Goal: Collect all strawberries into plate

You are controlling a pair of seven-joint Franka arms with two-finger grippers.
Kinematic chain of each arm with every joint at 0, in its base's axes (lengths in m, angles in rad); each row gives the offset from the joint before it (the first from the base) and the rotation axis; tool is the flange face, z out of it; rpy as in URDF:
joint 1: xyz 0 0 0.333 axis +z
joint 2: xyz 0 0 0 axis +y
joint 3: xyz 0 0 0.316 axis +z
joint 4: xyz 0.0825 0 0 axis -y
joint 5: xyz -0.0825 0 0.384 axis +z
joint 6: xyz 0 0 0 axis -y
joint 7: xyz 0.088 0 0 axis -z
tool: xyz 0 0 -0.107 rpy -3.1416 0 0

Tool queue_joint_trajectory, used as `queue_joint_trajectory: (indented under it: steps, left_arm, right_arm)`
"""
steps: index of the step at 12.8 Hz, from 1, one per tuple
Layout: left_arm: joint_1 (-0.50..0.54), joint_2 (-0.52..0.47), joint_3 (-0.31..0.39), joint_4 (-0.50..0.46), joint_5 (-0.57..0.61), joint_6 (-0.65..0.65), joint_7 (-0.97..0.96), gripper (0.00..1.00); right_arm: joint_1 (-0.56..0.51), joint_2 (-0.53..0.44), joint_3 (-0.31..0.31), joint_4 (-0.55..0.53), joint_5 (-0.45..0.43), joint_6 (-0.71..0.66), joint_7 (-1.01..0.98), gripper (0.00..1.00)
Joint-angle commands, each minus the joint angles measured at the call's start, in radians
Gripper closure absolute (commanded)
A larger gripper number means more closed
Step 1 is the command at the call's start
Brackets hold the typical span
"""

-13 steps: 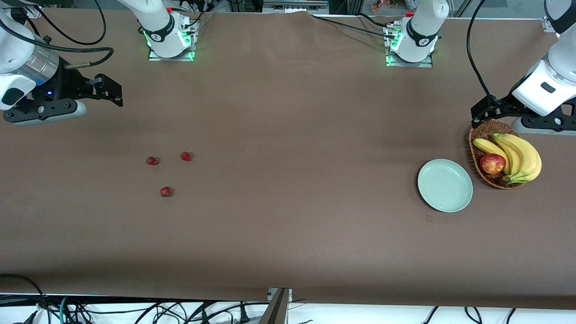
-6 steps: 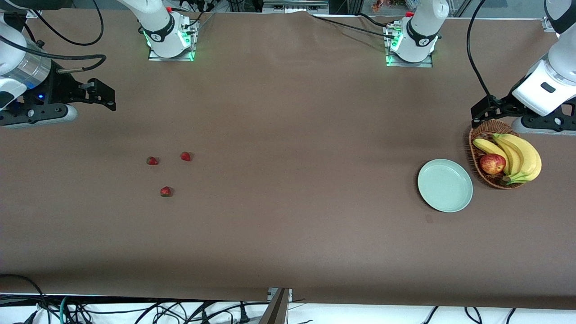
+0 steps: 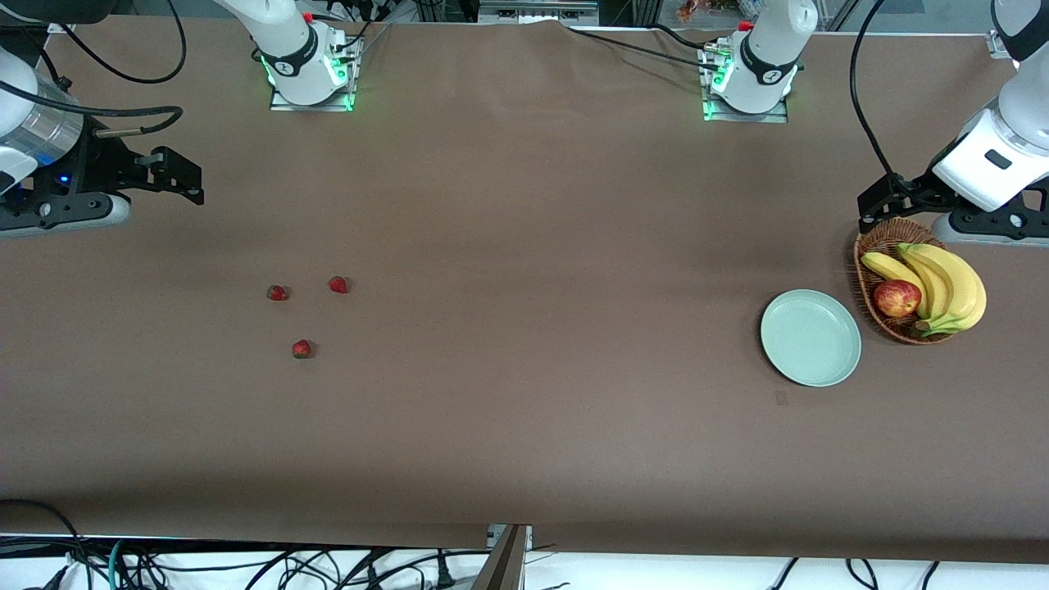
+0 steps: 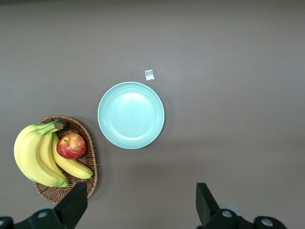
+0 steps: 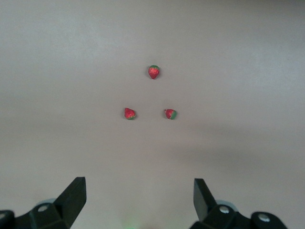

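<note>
Three small red strawberries (image 3: 278, 292) (image 3: 338, 284) (image 3: 301, 349) lie close together on the brown table toward the right arm's end. The right wrist view shows all three strawberries (image 5: 153, 71) (image 5: 129, 113) (image 5: 170, 114). My right gripper (image 3: 176, 176) (image 5: 139, 191) hangs open over bare table at that end, apart from the berries and holding nothing. The pale mint-green plate (image 3: 810, 338) (image 4: 131, 115) sits with nothing on it toward the left arm's end. My left gripper (image 3: 881, 205) (image 4: 141, 198) is open over the table by the basket's edge, nothing between its fingers.
A wicker basket (image 3: 867, 250) (image 4: 89, 143) with bananas (image 3: 951, 283) and a red-yellow apple (image 3: 896, 298) stands beside the plate, toward the left arm's end. A small scrap (image 4: 149, 75) lies by the plate, nearer the front camera. Both arm bases (image 3: 310, 78) (image 3: 747, 86) stand along the table's back edge.
My right gripper has drifted outward toward the right arm's end of the table. The left arm, the strawberries and the plate have not moved.
</note>
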Motion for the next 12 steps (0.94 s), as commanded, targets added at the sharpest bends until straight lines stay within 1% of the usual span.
queue_joint_trajectory:
  steps: [1, 12]
  left_arm:
    - [0.003, 0.016, -0.005, 0.034, 0.020, -0.024, -0.001, 0.00]
    - [0.003, 0.016, -0.005, 0.034, 0.020, -0.024, -0.001, 0.00]
  right_arm:
    - [-0.011, 0.008, 0.005, 0.002, 0.001, 0.004, -0.001, 0.01]
    - [-0.010, 0.013, 0.004, 0.004, -0.004, 0.018, -0.003, 0.01]
